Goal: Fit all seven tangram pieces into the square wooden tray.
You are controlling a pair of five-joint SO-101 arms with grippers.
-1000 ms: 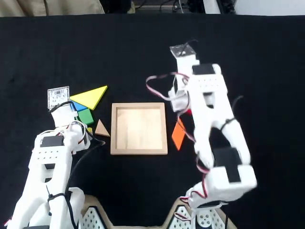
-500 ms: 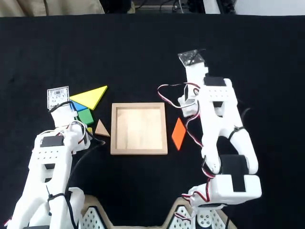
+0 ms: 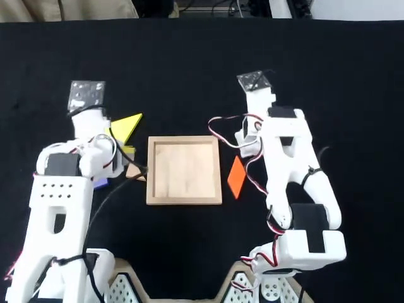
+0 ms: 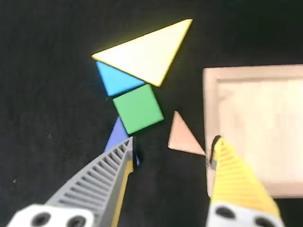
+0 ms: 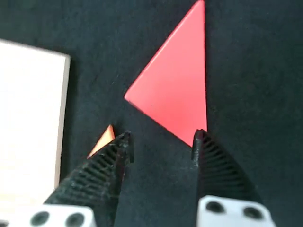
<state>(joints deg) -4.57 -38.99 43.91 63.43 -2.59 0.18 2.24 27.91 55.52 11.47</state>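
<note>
From above, the left arm [image 3: 60, 189] is now hanging over the loose pieces beside the empty square wooden tray [image 3: 184, 139], having swung forward. The right arm [image 3: 285, 151] has shifted sideways and down.

On the left wrist, the left claw [image 4: 170, 151] is gaping wide, straddling the small tan wooden triangle [image 4: 182, 137] on the black counter [image 4: 47, 142], probably lining up a pick.

On the right wrist, the right claw [image 5: 161, 138] is spreading open, empty, its tips just reaching the large red triangle [image 5: 177, 90].
</note>
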